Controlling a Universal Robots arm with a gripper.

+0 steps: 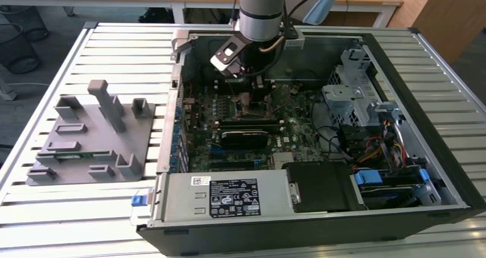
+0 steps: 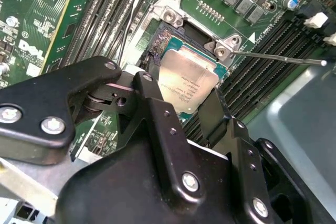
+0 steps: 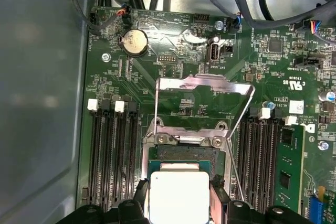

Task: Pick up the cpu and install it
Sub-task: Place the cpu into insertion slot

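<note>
Currently: claw [image 2: 178, 92] gripping cpu [image 2: 191, 80] by opposite edges, fingers closed to chip width, holding it just over open socket [image 3: 184, 153] beneath claw; load plate [image 3: 199, 81] standing raised beyond claw. Pick-up done; seating apparently not yet finished.

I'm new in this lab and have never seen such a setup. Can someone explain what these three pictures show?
A robot arm reaches into an open computer case lying on a slatted table. The exterior view comes from a camera off the arm; a grey tray sits at its left. The two wrist views come from cameras riding on the arm, looking at the motherboard. In both, the black jaws grip a small silvery cpu by its sides, right over the open socket.
</note>
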